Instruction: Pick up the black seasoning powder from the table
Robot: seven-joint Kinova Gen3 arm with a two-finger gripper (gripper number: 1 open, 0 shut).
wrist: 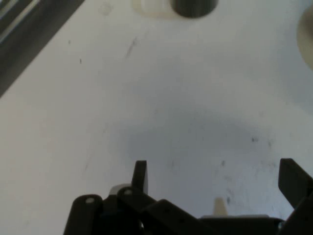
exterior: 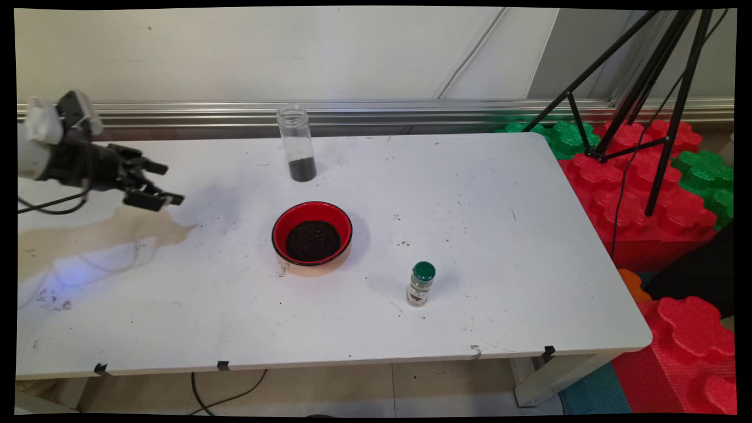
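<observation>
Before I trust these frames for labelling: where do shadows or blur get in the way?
Main view: sharp; soft shadows lie on the table right of the red bowl and beside the end effector. Hand view: soft focus; a broad grey shadow covers the table ahead of the open fingers, and the jar at the top edge is blurred and cropped.

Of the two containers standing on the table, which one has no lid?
The tall clear jar at the far edge: its mouth is open, with dark grounds at the bottom. The small spice bottle carries a green cap.
</observation>
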